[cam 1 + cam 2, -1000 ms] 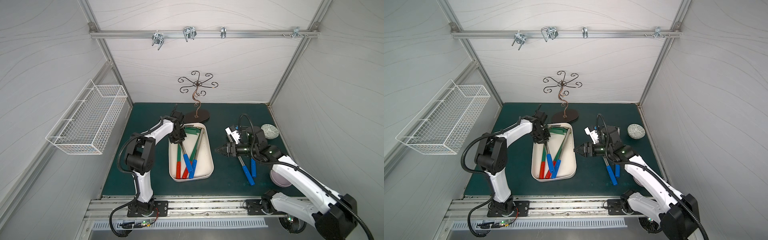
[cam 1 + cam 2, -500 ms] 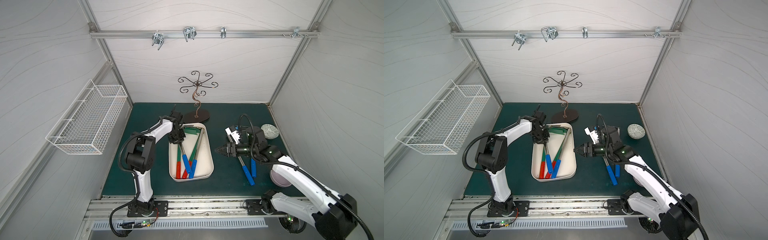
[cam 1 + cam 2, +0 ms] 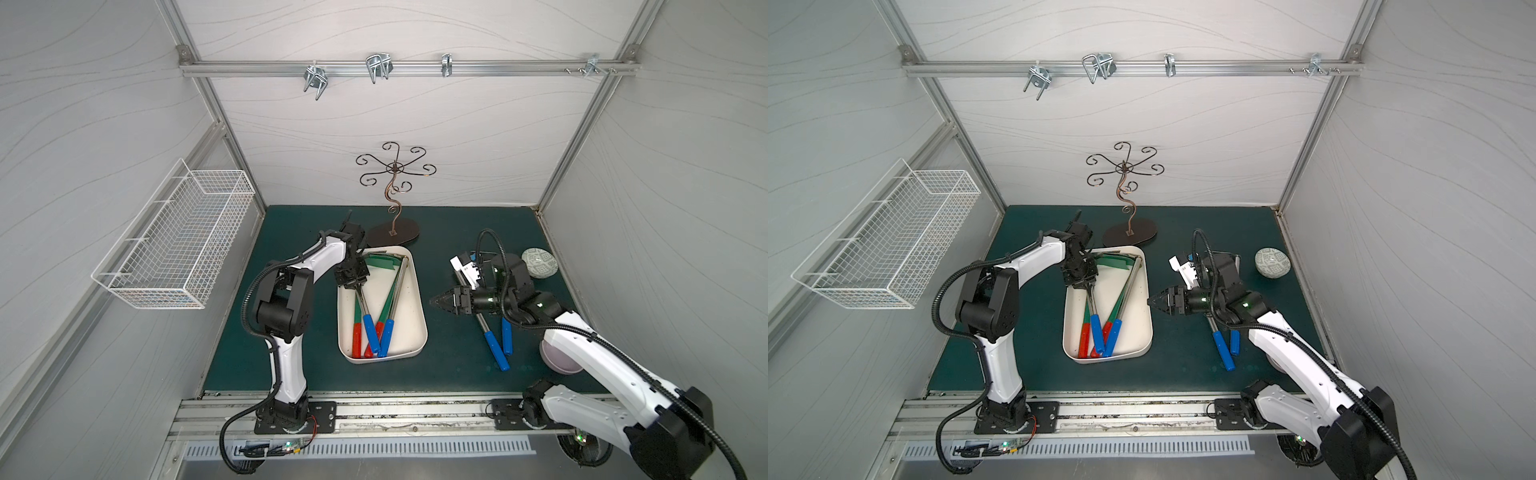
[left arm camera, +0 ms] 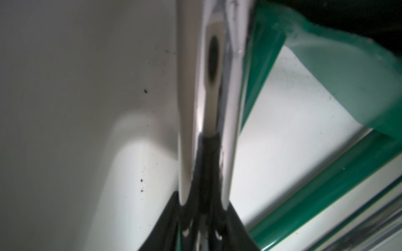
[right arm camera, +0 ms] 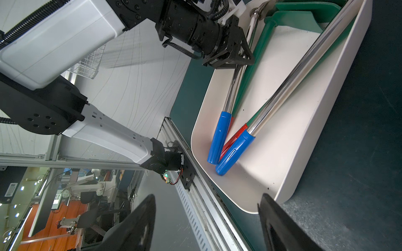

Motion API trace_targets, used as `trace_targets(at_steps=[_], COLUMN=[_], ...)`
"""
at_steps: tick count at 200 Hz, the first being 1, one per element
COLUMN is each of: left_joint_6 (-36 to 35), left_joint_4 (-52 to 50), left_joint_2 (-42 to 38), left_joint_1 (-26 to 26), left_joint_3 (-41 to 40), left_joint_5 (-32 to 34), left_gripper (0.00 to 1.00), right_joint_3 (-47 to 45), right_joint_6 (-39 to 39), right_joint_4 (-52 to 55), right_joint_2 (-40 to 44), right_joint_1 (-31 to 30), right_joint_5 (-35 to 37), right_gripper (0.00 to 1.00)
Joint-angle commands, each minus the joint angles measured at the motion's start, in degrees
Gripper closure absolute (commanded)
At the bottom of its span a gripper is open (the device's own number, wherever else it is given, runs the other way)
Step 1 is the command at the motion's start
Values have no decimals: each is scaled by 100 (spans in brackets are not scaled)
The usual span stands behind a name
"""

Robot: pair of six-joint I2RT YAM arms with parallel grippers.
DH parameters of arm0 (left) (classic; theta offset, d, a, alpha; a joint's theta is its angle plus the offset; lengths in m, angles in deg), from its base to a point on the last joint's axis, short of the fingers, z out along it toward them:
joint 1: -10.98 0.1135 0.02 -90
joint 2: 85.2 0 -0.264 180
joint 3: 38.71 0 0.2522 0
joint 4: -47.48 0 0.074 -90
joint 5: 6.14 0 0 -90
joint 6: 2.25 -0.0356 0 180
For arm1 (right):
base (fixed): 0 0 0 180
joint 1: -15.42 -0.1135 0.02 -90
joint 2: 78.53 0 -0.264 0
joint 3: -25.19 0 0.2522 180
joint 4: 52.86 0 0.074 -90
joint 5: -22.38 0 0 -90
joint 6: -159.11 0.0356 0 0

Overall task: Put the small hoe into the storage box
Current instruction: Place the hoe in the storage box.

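The jaws of the left gripper sat low inside the far end of the storage box, straddling the chrome shaft of a small hoe. Whether they clamped it or stood just clear of it could not be told. That hoe lay within the box, its blue handle toward the near end, among three other tools: two green with red handles and one chrome with a blue handle. The jaws of the right gripper stood apart and empty above the table, just right of the box. Further right, two more blue-handled tools lay on the table, outside the box. On this showing the placing was all but done. Letting go and lifting clear were left, and perhaps those two tools as well.
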Motion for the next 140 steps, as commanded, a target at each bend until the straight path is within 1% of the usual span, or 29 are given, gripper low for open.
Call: trace_targets(at_steps=[1, 55, 91, 98, 119, 140], left_joint_6=[-11, -15, -41, -61, -98, -150], left_joint_4=[-245, -205, -242, -265, -370, -492], left_joint_2=[129, 45, 32, 47, 94, 115], left_joint_1=[89, 85, 85, 85, 85, 85], left_joint_3=[224, 200, 233, 259, 319, 405], left_joint_5=[436, 361, 405, 432, 587, 811], left_gripper=[68, 66, 78, 78, 77, 69], right_joint_3=[-27, -27, -11, -1, 23, 39], right_joint_6=[33, 35, 70, 73, 73, 79], right_joint_4=[-104, -82, -121, -117, -104, -107], right_joint_2=[4, 6, -16, -22, -22, -26], right_joint_1=[23, 23, 23, 23, 23, 25], right_joint_5=[-93, -77, -98, -94, -99, -107], right_gripper=[24, 24, 24, 24, 24, 24])
